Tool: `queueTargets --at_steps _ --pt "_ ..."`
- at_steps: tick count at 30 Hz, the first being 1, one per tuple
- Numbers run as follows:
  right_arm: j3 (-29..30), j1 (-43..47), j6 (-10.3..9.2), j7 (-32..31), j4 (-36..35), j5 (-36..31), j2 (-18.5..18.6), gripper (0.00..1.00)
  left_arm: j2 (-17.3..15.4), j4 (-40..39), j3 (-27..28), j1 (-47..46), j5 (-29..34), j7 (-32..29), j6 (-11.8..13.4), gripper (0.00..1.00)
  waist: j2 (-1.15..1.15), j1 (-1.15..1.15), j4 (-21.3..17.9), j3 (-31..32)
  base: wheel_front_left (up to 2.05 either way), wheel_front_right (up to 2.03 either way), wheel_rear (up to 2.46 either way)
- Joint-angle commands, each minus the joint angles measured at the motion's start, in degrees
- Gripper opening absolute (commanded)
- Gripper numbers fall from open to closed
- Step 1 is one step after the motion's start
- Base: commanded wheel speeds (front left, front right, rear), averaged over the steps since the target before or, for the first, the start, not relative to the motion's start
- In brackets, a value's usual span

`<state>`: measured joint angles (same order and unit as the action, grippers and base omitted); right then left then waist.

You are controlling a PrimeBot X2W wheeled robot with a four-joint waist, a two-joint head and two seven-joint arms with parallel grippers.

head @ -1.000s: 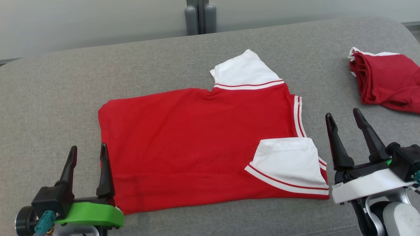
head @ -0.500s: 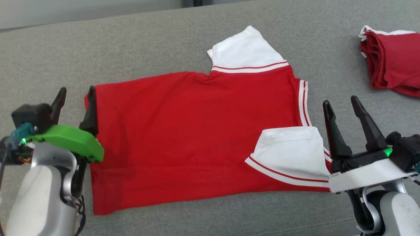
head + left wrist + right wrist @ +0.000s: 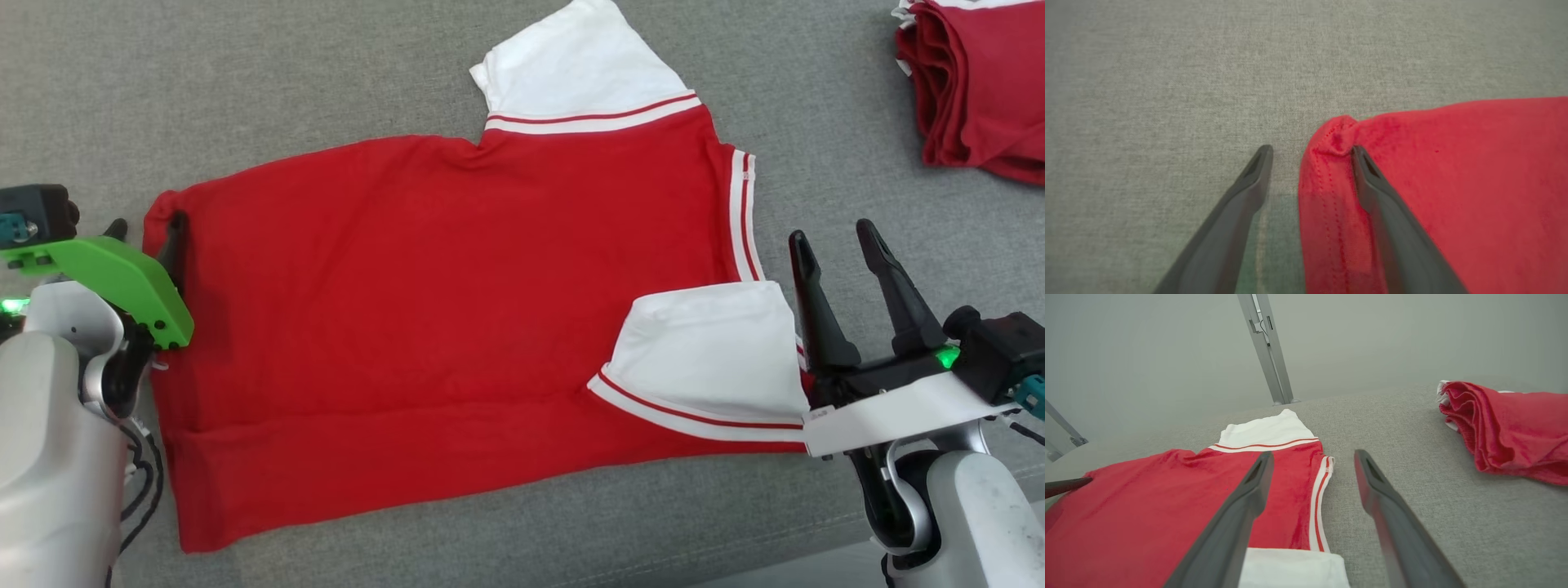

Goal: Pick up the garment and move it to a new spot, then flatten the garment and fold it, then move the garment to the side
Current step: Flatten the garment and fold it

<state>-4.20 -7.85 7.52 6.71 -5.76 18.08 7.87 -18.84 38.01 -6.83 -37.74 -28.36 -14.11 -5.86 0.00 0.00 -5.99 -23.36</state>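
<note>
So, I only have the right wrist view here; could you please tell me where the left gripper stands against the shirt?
Observer: The left gripper is open and straddles the far corner, on the robot's left, of the red shirt: one finger on the cloth, the other over the bare grey cushion.
Operator: Thank you. Is that corner lying flat?
Observer: No, the left wrist view shows it bunched into a small raised fold.
Operator: And is the near sleeve spread out?
Observer: No, the white sleeve is folded over onto the red body, beside the right gripper.
</note>
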Motion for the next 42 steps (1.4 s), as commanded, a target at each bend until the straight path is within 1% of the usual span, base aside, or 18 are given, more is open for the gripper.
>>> queueTargets --at_steps 1,7,11,13,18,24,27,31,36,40,41,42 --pt "0.37 -1.22 -0.08 0.45 0.69 0.49 0.41 1.00 -0.27 1.70 -0.57 -1.03 -0.47 -0.83 -0.45 0.00 0.00 0.00 -0.63 -0.81 0.00 0.00 0.00" --pt "1.07 -5.32 -0.07 1.36 4.55 1.46 2.47 1.00 -0.33 4.06 -2.45 -2.72 -0.52 2.35 -1.09 0.00 0.00 0.00 0.00 -1.08 0.00 0.00 0.00" --pt "0.13 -11.38 -0.08 1.24 9.25 2.88 4.89 1.00 0.19 4.72 -3.32 -4.16 -0.60 4.01 -1.28 0.00 0.00 0.00 1.22 -1.67 0.00 0.00 0.00" --pt "-1.25 -15.32 -0.07 1.01 12.07 3.99 5.96 1.00 0.71 4.89 -3.92 -5.11 -0.71 4.34 -1.38 0.00 0.00 0.00 2.24 -2.39 0.00 0.00 0.00" --pt "-5.47 -25.93 -0.07 -0.06 21.34 7.00 8.21 1.00 2.89 4.52 -5.95 -8.09 -0.63 5.28 -1.58 0.00 0.00 0.00 5.69 -5.02 0.00 0.00 0.00" --pt "-11.29 -39.76 -0.07 -1.76 35.10 10.26 9.95 1.00 5.88 4.94 -8.51 -12.03 -0.76 7.34 -1.61 0.00 0.00 0.00 10.51 -8.94 0.00 0.00 0.00" --pt "-14.13 -45.96 -0.07 -3.34 41.61 11.72 10.96 1.00 7.50 6.03 -9.93 -13.63 -0.94 8.33 -1.66 0.00 0.00 0.00 12.75 -10.37 0.00 0.00 0.00" --pt "-17.24 -53.05 -0.07 -6.51 47.91 14.03 11.99 1.00 9.09 7.40 -11.97 -15.12 -1.58 9.37 -1.55 0.00 0.00 0.00 14.73 -11.57 0.00 0.00 0.00" --pt "-20.73 -59.67 -0.07 -12.23 54.56 16.14 12.58 1.00 9.41 8.86 -14.37 -16.06 -2.64 10.45 -1.47 0.00 0.00 0.00 15.51 -11.90 0.00 0.00 0.00" --pt "-24.43 -62.62 -0.06 -17.47 58.32 17.28 12.76 1.00 9.12 9.94 -15.97 -16.22 -4.00 10.91 -1.34 0.00 0.00 0.00 15.60 -11.71 0.00 0.00 0.00" --pt "-25.36 -62.73 -0.06 -18.97 59.03 18.13 12.73 0.80 9.03 10.24 -16.41 -16.18 -4.47 11.04 -1.33 0.00 0.00 0.00 15.56 -11.61 0.00 0.00 0.00" --pt "-26.02 -63.05 -0.05 -19.57 59.18 18.61 12.82 0.42 8.94 10.41 -16.76 -16.21 -4.78 11.06 -1.33 0.00 0.00 0.00 15.51 -11.57 0.00 0.00 0.00"
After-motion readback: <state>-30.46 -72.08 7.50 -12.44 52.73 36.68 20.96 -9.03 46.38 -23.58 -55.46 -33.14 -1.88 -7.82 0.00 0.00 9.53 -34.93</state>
